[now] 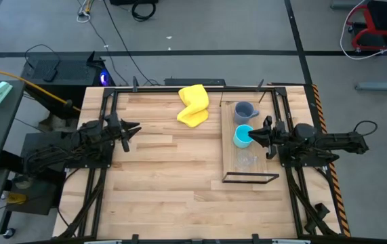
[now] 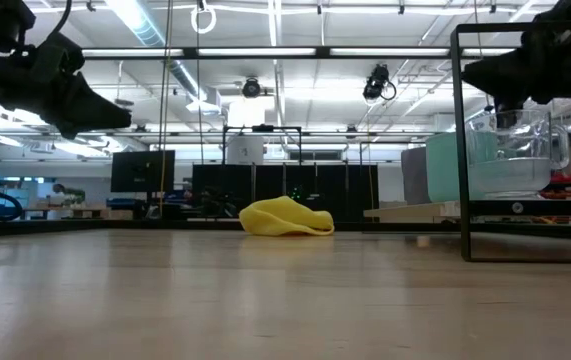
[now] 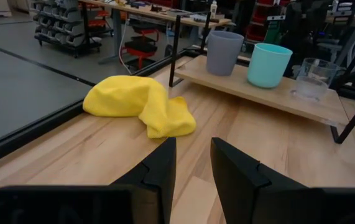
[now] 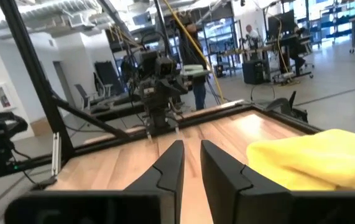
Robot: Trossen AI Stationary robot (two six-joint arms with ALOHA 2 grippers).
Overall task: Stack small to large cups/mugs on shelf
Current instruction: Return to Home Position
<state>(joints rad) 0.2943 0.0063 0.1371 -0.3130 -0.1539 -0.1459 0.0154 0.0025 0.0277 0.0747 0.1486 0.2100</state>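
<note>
The right gripper [image 1: 253,137] hangs over the shelf [image 1: 261,171]. Its fingers are only slightly parted and grip nothing, and the tips are just beside the blue mug [image 1: 242,136] at the shelf's middle. The grey mug [image 1: 245,112] stands at the shelf's far end and the glass cup [image 1: 246,160] toward its near end, all three upright in a row.

The likely trouble is in backing away. A low or sideways swing could clip the blue mug, or the arm could catch the shelf's black frame [image 2: 462,150]. Lifting first looks safest.

The left gripper [image 1: 132,129], also narrowly parted and empty, waits well apart from the shelf across bare table [image 1: 173,183]. A yellow cloth [image 1: 193,106] lies near the shelf's far end, off the board.
</note>
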